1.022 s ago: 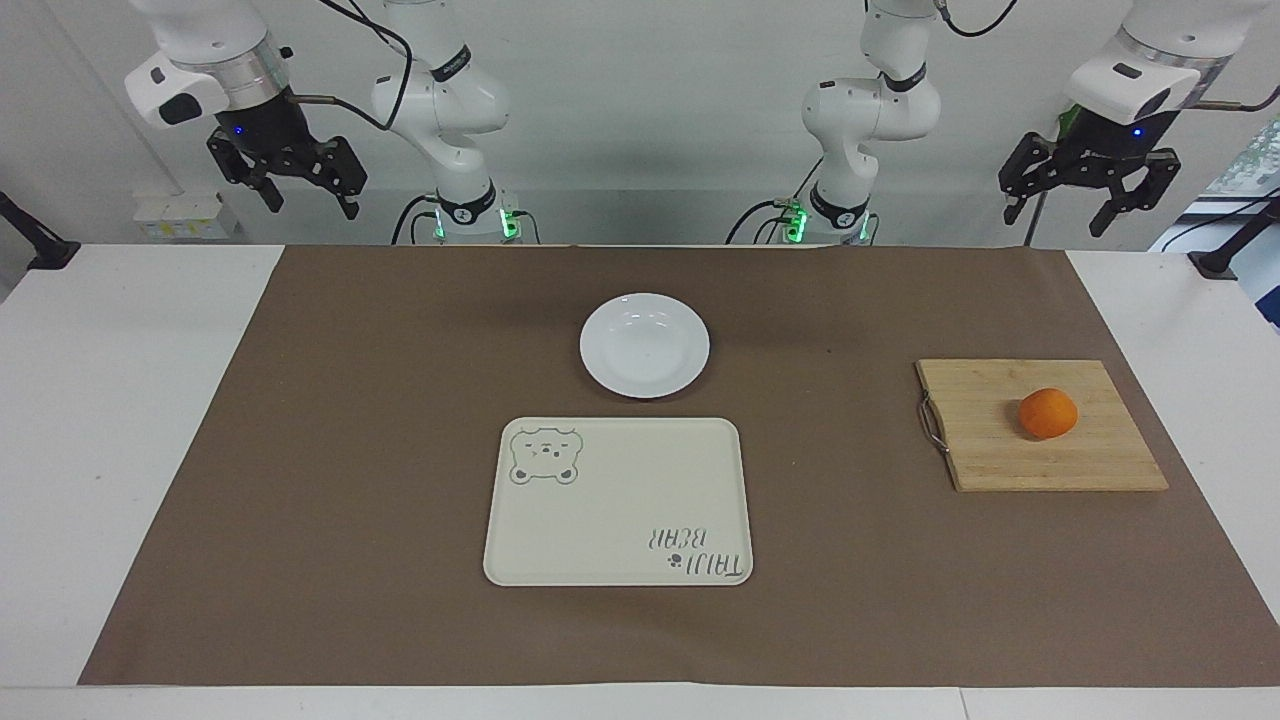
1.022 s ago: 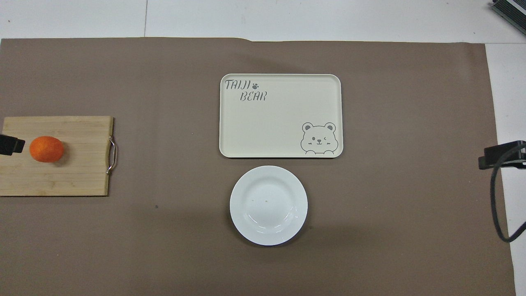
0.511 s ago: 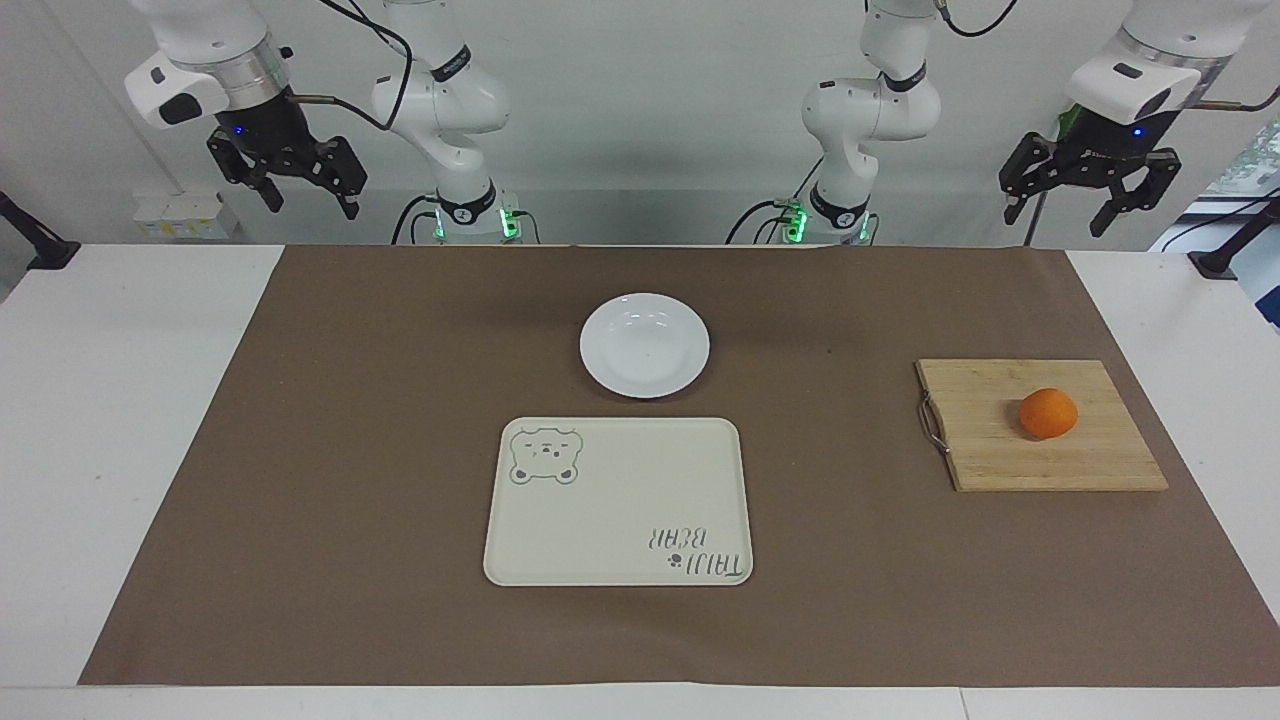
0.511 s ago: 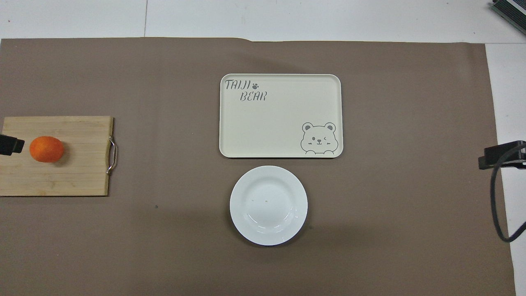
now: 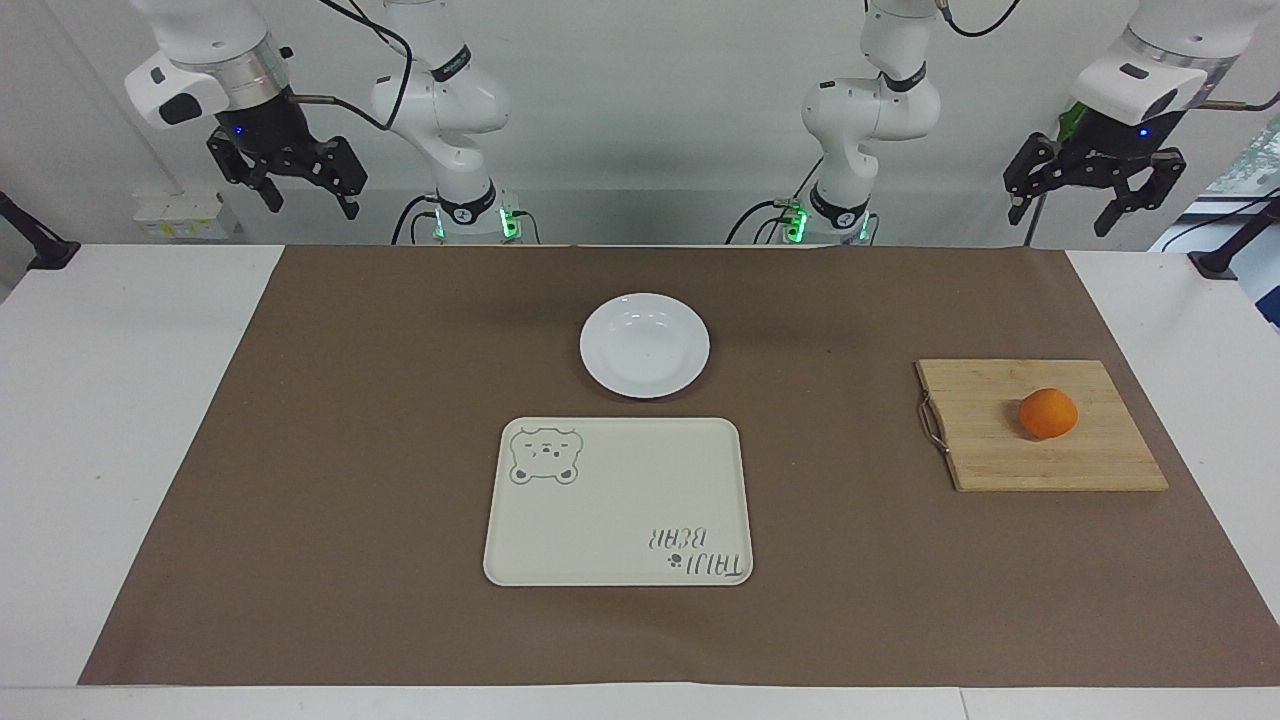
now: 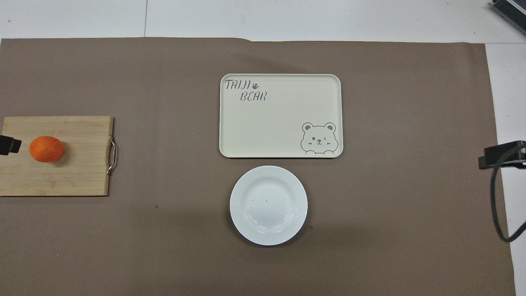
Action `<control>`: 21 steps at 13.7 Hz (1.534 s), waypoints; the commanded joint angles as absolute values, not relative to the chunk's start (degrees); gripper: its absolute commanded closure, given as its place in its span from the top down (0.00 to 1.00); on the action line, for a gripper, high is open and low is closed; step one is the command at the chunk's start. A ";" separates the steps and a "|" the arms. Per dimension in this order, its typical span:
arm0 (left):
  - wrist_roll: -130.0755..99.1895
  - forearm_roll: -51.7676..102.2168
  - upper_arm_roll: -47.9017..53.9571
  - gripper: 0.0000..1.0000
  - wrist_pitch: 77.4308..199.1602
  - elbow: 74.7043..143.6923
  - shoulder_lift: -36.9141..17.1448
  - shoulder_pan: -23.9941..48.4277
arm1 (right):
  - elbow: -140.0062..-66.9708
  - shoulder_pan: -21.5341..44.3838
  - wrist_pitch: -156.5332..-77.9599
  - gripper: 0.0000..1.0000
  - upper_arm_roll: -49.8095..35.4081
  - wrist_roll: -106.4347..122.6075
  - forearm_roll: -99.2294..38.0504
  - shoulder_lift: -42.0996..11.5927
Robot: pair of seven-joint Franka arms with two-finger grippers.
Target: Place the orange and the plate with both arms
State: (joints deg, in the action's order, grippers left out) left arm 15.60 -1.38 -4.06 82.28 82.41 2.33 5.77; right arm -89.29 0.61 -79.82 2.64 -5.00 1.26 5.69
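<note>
The orange (image 5: 1047,413) (image 6: 46,149) lies on a wooden cutting board (image 5: 1000,460) (image 6: 78,172) toward the left arm's end of the table. The white plate (image 5: 645,345) (image 6: 268,205) sits mid-table on the brown mat, just nearer the robots than the cream bear tray (image 5: 618,500) (image 6: 280,115). My left gripper (image 5: 1057,222) hangs open high up near its end of the table, holding nothing; only its tip (image 6: 9,146) shows in the overhead view, beside the orange. My right gripper (image 5: 312,208) hangs open and empty high over its own end.
A brown mat (image 5: 350,450) covers most of the white table. The board has a metal handle (image 5: 932,425) on its side toward the tray. A black cable (image 6: 499,205) loops down at the right arm's end in the overhead view.
The left gripper has drifted slightly outward toward its end of the table. The right gripper, orange, plate and tray have not moved.
</note>
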 commanded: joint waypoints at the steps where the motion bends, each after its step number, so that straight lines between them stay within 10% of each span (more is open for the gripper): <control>1: 16.18 -1.67 -3.78 1.00 82.35 83.23 3.34 5.27 | -90.44 -0.09 -79.80 1.00 2.37 -3.69 0.09 6.94; 21: 23.73 2.64 -4.31 1.00 93.67 94.29 1.85 -4.30 | -90.44 -0.09 -79.80 1.00 2.37 -3.69 0.09 6.94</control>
